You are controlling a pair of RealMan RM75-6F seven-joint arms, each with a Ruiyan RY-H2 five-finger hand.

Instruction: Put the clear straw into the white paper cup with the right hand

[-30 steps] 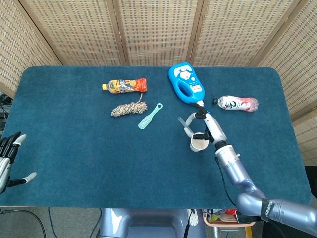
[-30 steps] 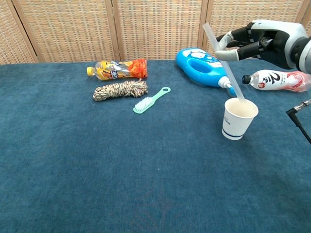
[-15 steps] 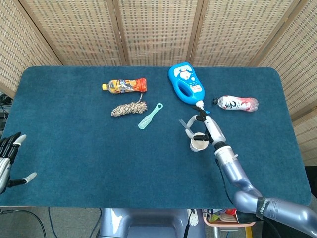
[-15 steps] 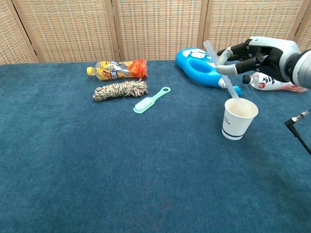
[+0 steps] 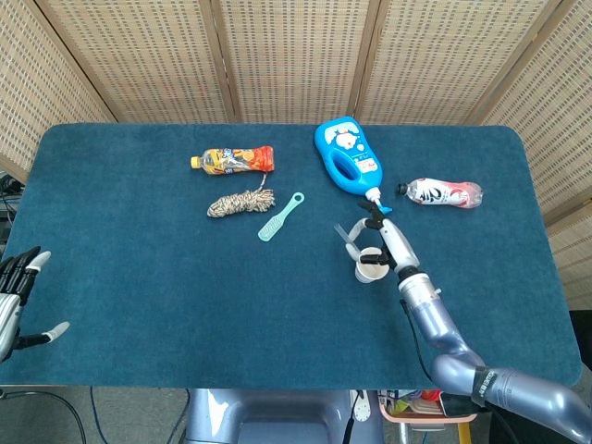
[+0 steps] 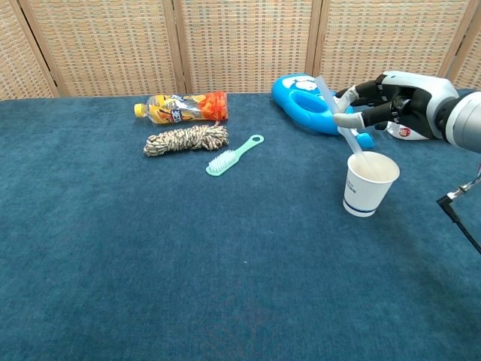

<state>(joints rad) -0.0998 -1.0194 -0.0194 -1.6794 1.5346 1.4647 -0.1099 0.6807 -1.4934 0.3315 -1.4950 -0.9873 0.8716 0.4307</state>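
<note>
The white paper cup (image 6: 370, 183) (image 5: 372, 269) stands upright on the blue cloth, right of centre. A clear straw (image 6: 339, 122) (image 5: 351, 236) slants up and to the left out of the cup's mouth, its lower end inside the cup. My right hand (image 6: 391, 104) (image 5: 386, 239) hovers just above and behind the cup and pinches the straw at mid-length between thumb and a finger. At the left edge of the head view my left hand (image 5: 17, 301) hangs off the table, fingers spread, holding nothing.
A blue detergent bottle (image 6: 316, 103) lies behind the cup, a small white and red bottle (image 6: 409, 129) partly hidden by my right hand. Further left lie a teal brush (image 6: 233, 156), a rope bundle (image 6: 186, 138) and an orange bottle (image 6: 183, 107).
My right hand has come down toward the cup, pushing the straw deeper in. The left hand has stayed still.
</note>
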